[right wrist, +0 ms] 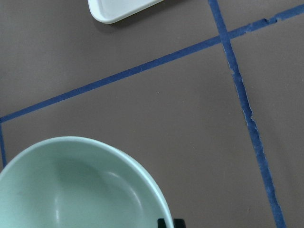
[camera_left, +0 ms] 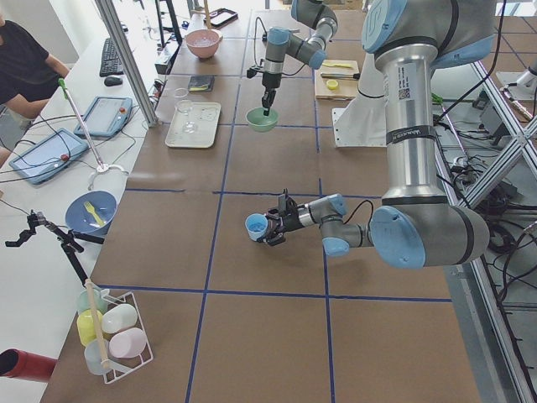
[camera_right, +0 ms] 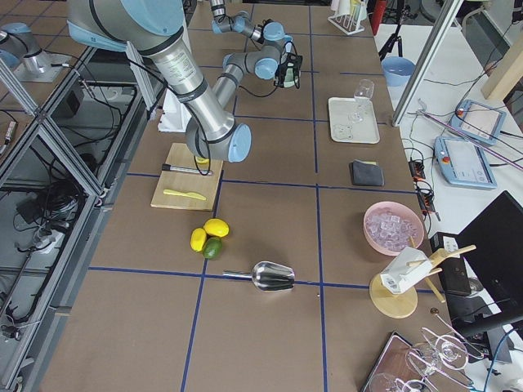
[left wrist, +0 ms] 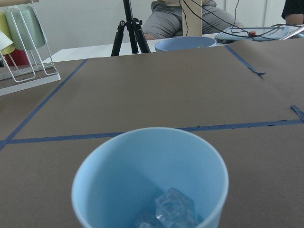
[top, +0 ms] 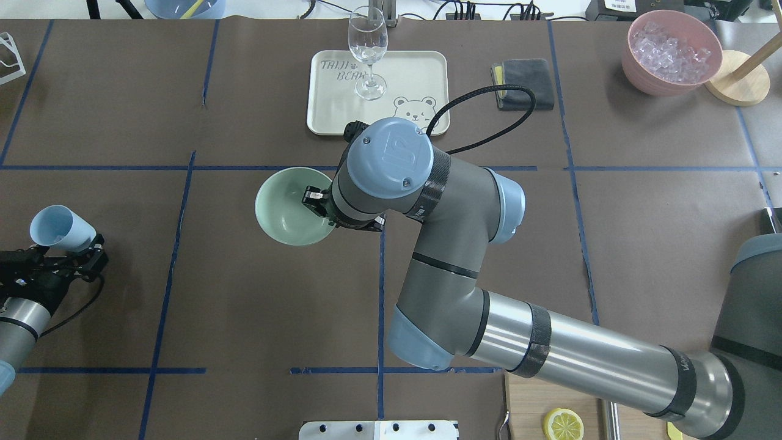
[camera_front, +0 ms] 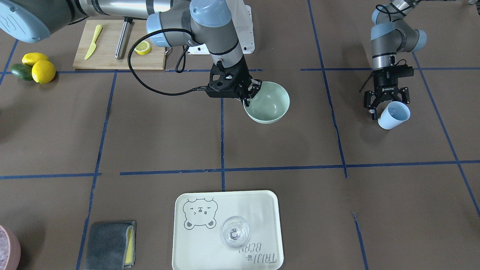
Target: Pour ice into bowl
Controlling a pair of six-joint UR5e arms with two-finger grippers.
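Then the right pincer (camera_front: 250, 93) was closed on the rim of the mint-green bowl (camera_front: 270, 105), one finger inside and one outside. Well apart from the bowl, on the robot's left over the brown counter (camera_front: 150, 131), the left pincer (camera_front: 390, 107) was open around a tilted light blue cup (camera_front: 394, 116). The ice (left wrist: 173, 212) lay inside that cup.

Tray (camera_front: 258, 210): lies at the table edge far from the robot. A clear stemmed glass (camera_front: 234, 232) stands upright on it.

Folded grey cloth (camera_front: 108, 244): on the table beside the tray.

Wooden cutting board (camera_front: 107, 60): near the robot-side edge. It carries a yellow knife (camera_front: 93, 42), a metal rod (camera_front: 122, 37) and a lemon half (camera_front: 143, 47).

Two lemons (camera_front: 43, 71) and one green fruit (camera_front: 21, 71): grouped together beside the board.
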